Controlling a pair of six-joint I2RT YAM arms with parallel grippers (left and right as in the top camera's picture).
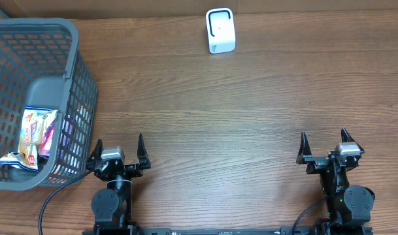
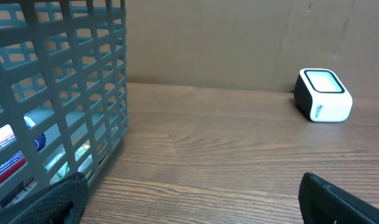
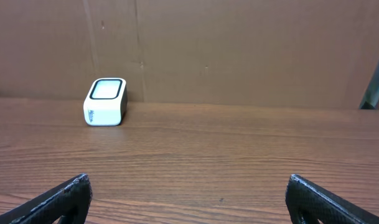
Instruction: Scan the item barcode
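Grey basket (image 1: 84,85) at far left holds the snack packets (image 1: 36,130), just left of the left gripper (image 1: 120,143) and untouched. White scanner (image 1: 220,31) stands at the back, well apart from both arms. Left gripper and right gripper (image 1: 324,138): jaws spread wide, holding nothing.

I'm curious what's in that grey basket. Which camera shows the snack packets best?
The overhead view: it looks straight down into the basket at the snack packets. The left wrist view catches only bits of them through the mesh wall; the right wrist view shows none.
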